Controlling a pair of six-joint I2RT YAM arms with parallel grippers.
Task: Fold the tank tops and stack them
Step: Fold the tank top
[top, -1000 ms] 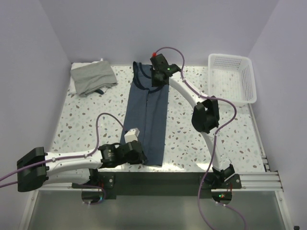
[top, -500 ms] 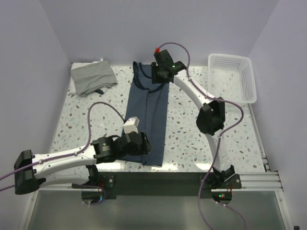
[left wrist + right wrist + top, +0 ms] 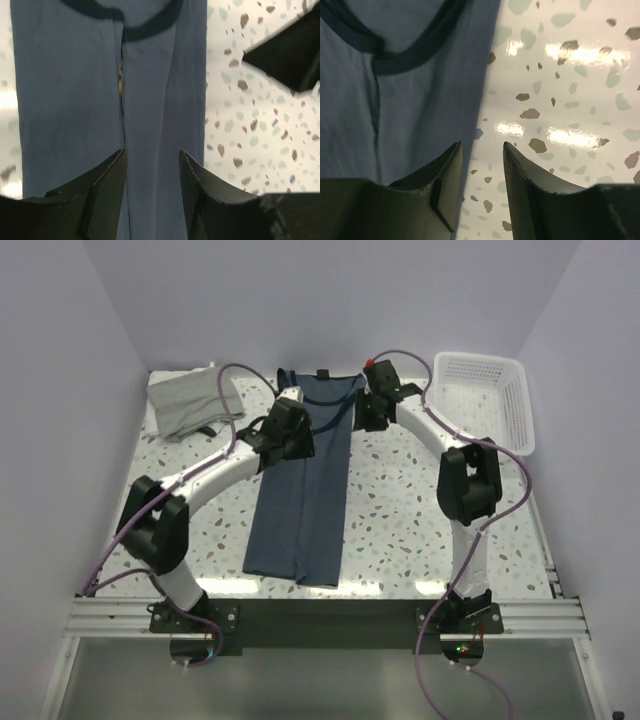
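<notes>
Grey tank top: It is lying folded flat in the far corner, well off to the left of the left fingers. It is looking neatly folded.
Left gripper: Its fingers are standing spread apart and holding nothing. They are hanging over the neck end of the navy top. The line where the two folded sides are meeting is running down toward the left finger.
Navy tank top: It is lying flat as a long thin strip between the two grippers, with its sides tucked in to the middle.
Right gripper: Its fingers are spread too, and nothing is pinched. The navy top's right edge is passing under the left finger, and bare speckled table is showing under the right finger.
White mesh basket: It is sitting to the right of the right fingers, not touching them.
Done so far: The navy top is looking half folded.
Left to do: I am guessing the strip is waiting to be folded end to end. After that comes the stacking.
Room: Bare table is lying open on both sides of the strip. The walls are standing close behind it.
</notes>
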